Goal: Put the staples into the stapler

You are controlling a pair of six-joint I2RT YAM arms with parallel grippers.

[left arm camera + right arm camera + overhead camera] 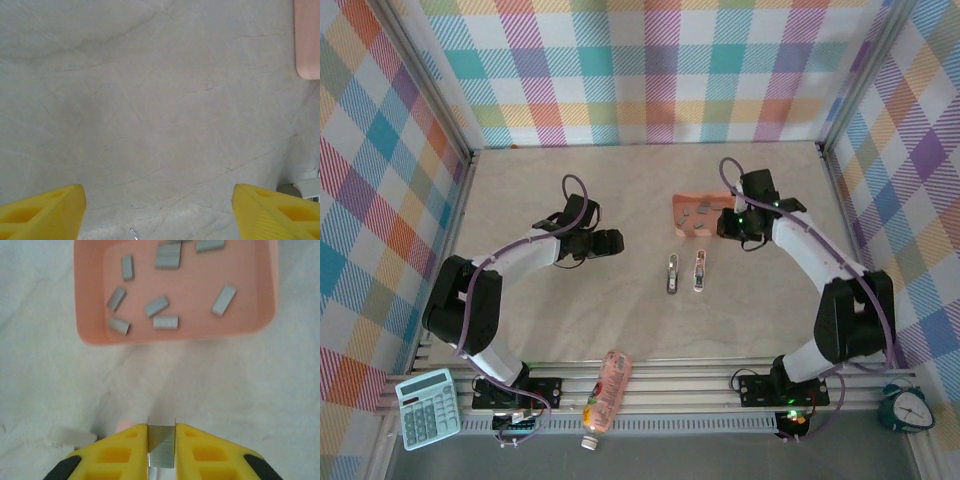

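One staple strip (161, 447) is pinched between the yellow fingers of the right gripper (161, 432), held just near of the pink tray (175, 335) on the right side of the table (570, 310). More staples (156, 306) lie loose in the tray. I count about eight, though the ones at the far edge are cut off, so I cannot be sure. I think the step now is carrying this one strip to a stapler. Two small staplers lie side by side in the middle of the table, a bit nearer than the tray: the left stapler (672, 275) and the right stapler (700, 270). They are too small for me to tell if either one is open. The next move, I think, needs the right gripper (725, 225) to go near and left. Then the strip must line up straight with the stapler's slot. The left gripper (158, 192) has its fingers wide apart and holds nothing. It hangs over bare table to the left of the staplers (608, 242). There is one tray. At the near edge sit one calculator (427, 408), one bottle (605, 390) and one clock (910, 408).
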